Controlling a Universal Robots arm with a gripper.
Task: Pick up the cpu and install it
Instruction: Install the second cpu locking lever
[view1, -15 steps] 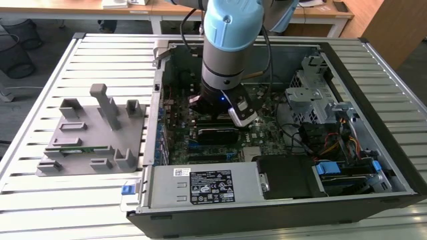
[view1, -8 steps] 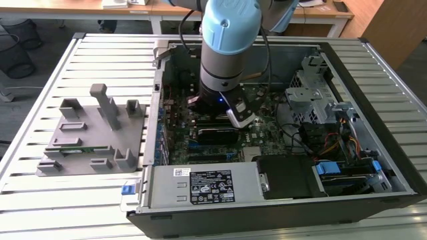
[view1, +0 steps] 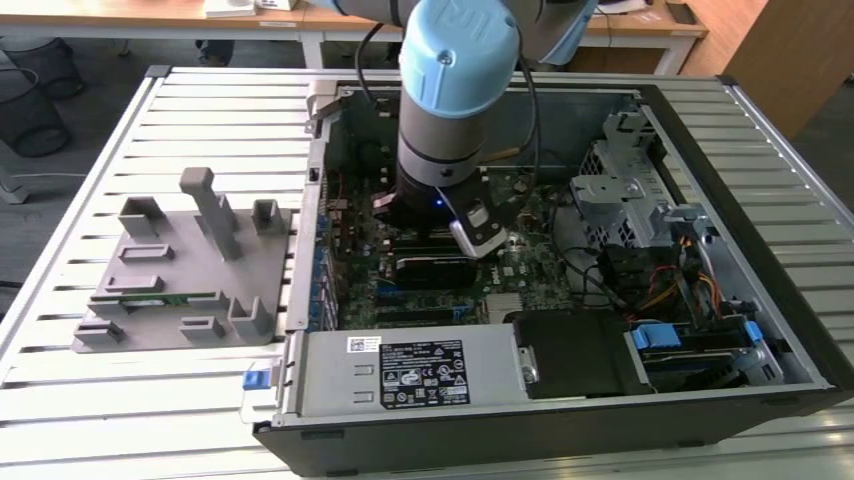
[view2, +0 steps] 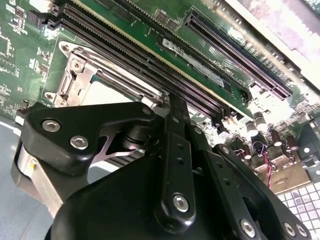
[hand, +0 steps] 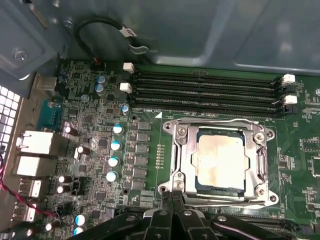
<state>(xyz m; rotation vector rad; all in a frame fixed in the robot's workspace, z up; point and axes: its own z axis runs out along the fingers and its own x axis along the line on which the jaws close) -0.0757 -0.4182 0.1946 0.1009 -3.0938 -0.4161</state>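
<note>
One cpu (hand: 220, 162) sits in its motherboard (hand: 150, 150) socket; jaws closed, empty, inside the case (view1: 561, 420) on a slatted table (view1: 200, 110).

We see the computer case (view1: 561, 400) lying open on the slatted table (view1: 80, 400), with the parts holder (view1: 180, 270) beside it on the exterior view's left. The arm (view1: 447, 110) reaches down into the middle of the case, over the motherboard (view1: 400, 255). The power supply (view1: 414, 372) sits along the near wall, the drive cage (view1: 627, 200) on the exterior view's right. In the first wrist view, the cpu (hand: 221, 161) lies inside its socket frame (hand: 182, 160), between the 4 memory slots (hand: 205, 92) and the gripper (hand: 172, 217), whose tips meet just beside the frame's edge.
</note>
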